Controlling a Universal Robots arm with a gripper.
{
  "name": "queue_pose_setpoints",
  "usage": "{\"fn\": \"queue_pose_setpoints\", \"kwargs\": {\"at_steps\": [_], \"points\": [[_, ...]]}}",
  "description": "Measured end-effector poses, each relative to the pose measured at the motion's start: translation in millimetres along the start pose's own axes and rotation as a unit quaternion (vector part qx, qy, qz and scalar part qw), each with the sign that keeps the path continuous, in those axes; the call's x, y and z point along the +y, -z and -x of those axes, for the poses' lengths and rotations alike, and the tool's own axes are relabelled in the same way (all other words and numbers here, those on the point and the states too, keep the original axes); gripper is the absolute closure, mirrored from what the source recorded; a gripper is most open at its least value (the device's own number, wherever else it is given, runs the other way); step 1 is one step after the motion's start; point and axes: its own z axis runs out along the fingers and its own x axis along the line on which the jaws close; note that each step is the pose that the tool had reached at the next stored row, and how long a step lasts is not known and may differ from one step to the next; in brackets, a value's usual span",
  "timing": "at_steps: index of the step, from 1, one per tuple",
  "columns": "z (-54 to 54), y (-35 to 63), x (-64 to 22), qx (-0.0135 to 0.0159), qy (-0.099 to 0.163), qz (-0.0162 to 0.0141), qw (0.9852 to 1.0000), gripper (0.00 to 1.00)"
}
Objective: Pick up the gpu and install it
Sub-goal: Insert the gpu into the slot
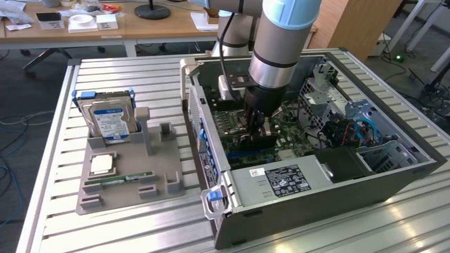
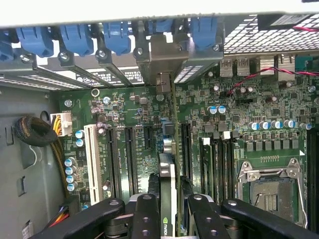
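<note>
The arm [image 1: 281, 37] is reaching straight down from above, wrist vertical. Its end effector [image 1: 258, 138] is pointing downward, black fingers [image 2: 145, 219] standing partly closed, clamping a thin card edge-on between them.

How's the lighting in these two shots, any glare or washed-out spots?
Exterior view: bright daylight glares off the slatted metal table at the lower right. Wrist view: the case edge above the blue clips is washed out white, while the motherboard is evenly lit.
</note>
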Motion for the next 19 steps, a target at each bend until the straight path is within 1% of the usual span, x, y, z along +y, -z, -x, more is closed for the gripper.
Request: {"fn": "queue_pose_setpoints", "kwargs": {"at_steps": [5,19], "points": [[0.0,0.0,0.0,0.0000,0.008,0.0002,1.0000,0.73],[0.0,0.0,0.0,0.0001,0.008,0.0002,1.0000,0.73]]}}
